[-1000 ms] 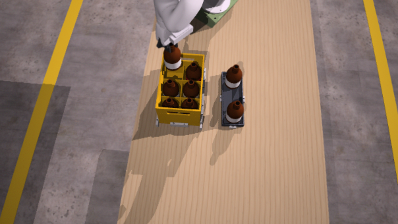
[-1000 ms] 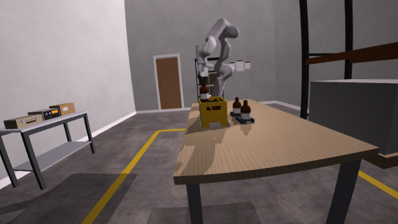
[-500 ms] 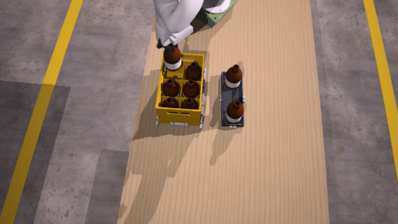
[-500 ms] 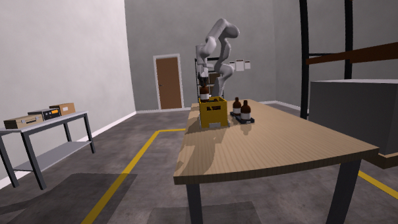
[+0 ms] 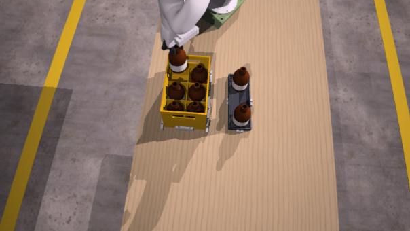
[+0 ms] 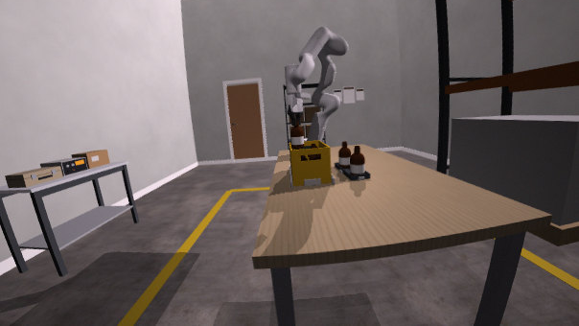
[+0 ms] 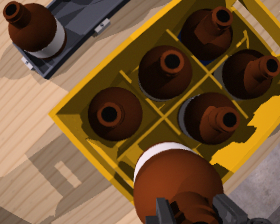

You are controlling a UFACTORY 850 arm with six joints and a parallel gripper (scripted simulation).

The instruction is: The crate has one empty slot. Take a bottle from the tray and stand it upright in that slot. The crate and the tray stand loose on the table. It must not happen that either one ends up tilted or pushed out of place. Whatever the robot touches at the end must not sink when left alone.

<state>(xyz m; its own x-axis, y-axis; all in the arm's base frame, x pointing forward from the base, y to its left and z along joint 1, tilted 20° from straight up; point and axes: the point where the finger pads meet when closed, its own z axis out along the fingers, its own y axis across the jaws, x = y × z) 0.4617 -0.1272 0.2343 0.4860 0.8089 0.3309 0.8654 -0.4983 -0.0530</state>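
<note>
My gripper (image 5: pixel 174 46) is shut on the neck of a brown bottle with a white label (image 5: pixel 178 61). The bottle hangs upright over the far left slot of the yellow crate (image 5: pixel 186 93), its lower part at about rim height; how deep it sits I cannot tell. In the wrist view the held bottle (image 7: pixel 179 189) fills the bottom, with my fingers on its neck. Several other bottles fill the crate's remaining slots (image 7: pixel 165 70). The dark tray (image 5: pixel 239 101) to the right of the crate holds two upright bottles (image 5: pixel 240 79) (image 5: pixel 241 114).
The crate (image 6: pixel 310 162) and tray (image 6: pixel 348 171) stand side by side near the far end of the wooden table. The arm's green base (image 5: pixel 225 11) is just behind them. A tall shelf rack (image 6: pixel 503 83) and a grey box stand to the right of the table.
</note>
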